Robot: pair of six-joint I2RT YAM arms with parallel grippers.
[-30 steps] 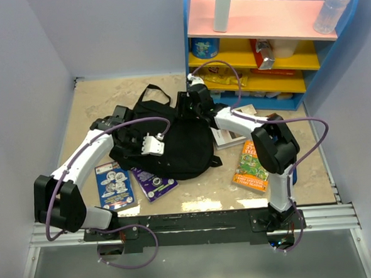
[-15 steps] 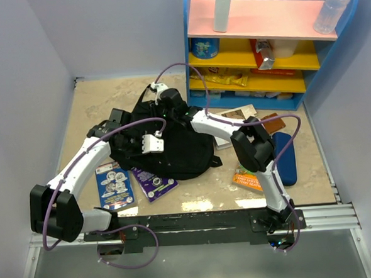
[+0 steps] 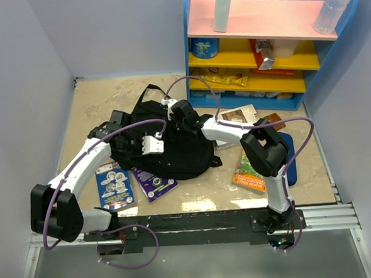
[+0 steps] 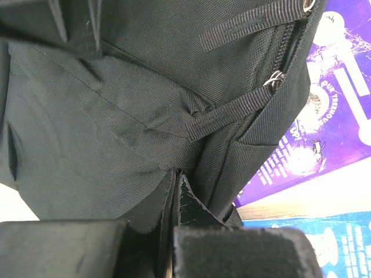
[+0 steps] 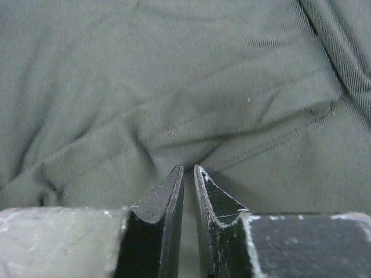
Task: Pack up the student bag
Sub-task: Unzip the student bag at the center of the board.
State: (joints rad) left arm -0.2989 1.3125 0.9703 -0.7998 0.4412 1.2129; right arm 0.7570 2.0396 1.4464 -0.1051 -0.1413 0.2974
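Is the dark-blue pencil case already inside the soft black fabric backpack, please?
No, the dark-blue pencil case lies outside the black backpack, on the table.

On the bench (image 3: 107,99), a blue book (image 3: 114,184) lay just beside a purple book (image 3: 157,183). An orange book (image 3: 250,168) lay beside a dark-blue pencil case (image 3: 289,170). Behind stood a colourful shelf (image 3: 260,22) carrying 1 clear bottle (image 3: 336,4).
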